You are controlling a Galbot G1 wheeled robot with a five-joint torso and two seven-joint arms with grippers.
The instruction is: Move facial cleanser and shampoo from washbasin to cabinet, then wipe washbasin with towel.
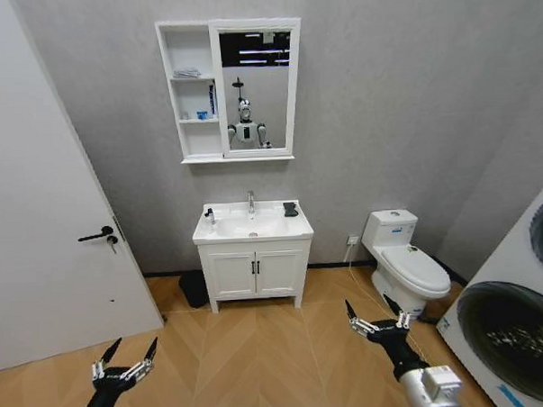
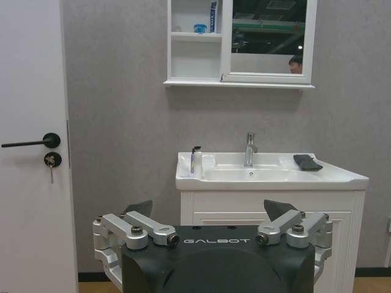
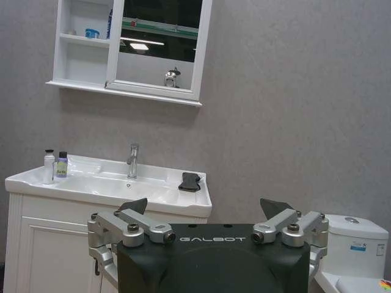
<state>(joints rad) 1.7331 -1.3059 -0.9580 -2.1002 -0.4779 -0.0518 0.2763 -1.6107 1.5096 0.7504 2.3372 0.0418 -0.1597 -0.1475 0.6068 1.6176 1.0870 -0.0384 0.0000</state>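
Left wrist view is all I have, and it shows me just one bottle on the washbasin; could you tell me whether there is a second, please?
Observer: Yes. The right wrist view shows two. A white bottle and a smaller bottle with a dark cap stand side by side at the end of the washbasin away from the towel.
Operator: Thank you. What stands beyond the towel's end?
Observer: In the head view, a white toilet stands against the same wall.
Operator: And the other arm?
Observer: The right end effector hangs low over the wooden floor at the right of the head view, open and well short of the washbasin.
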